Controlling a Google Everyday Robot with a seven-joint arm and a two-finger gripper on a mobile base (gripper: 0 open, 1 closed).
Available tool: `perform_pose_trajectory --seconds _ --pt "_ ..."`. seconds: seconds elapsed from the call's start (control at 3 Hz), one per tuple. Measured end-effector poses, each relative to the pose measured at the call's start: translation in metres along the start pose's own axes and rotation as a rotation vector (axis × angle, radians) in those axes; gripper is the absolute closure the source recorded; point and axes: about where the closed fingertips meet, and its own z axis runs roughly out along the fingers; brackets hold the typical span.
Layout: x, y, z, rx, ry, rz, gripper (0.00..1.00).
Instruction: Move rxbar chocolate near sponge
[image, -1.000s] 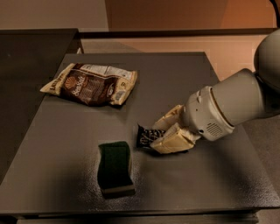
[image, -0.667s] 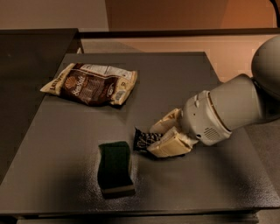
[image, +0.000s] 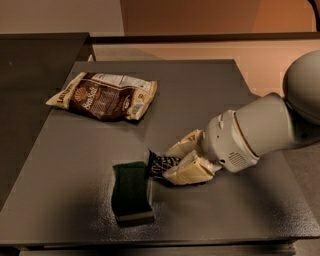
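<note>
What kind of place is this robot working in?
Probably an indoor lab or office test area, though that is hard to pin down: a plain dark table holds a chip bag and a sponge, and the robot's hand, low beside the sponge, is releasing an rxbar chocolate.

No readable lettering on the chip bag (image: 102, 96), nor on the rxbar chocolate (image: 160, 164) the gripper (image: 172, 165) is releasing beside the sponge (image: 131, 192).

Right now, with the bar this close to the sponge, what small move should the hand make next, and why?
Probably finish opening the hand and let go. It is releasing the rxbar chocolate low over the table, and the bar's free end sits right beside the sponge, at its right edge. Pushing further would likely just bump the sponge.
</note>
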Motion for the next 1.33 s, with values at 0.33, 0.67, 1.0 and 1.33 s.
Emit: perform_pose_trajectory --seconds 0.33,0.67,1.0,1.33 --pt "-0.0010 0.0031 0.0031 -0.009 -0.012 -0.003 0.35" --pt "-0.0027 0.0043 0.0027 -0.007 -0.009 -0.007 0.12" --pt "-0.0042 0.0054 0.0024 -0.005 -0.007 -0.011 0.00" --pt "-0.0043 0.0055 0.0024 -0.005 -0.007 -0.011 0.00"
